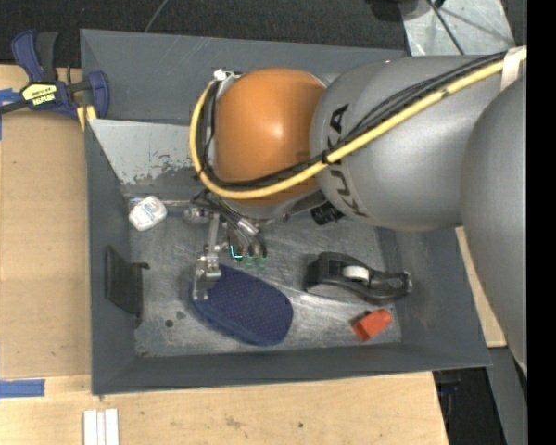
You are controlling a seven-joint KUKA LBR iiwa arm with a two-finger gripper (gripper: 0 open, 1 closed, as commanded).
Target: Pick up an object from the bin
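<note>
Arm [426, 146] enters over the bin's [259, 378] right edge. Orange wrist cover [269, 128] sits above centre-back, yellow cable [398, 119] looped around it. Gripper [224, 262] points down, low near the bin's centre.

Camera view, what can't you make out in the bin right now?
1. Back middle of the bin: covered by the arm's orange cover and grey body.
2. Small green thing beside the gripper: too small and half covered to name.
3. Dark blue oval pad: the gripper overlaps its upper left edge, so contact is unclear.
</note>
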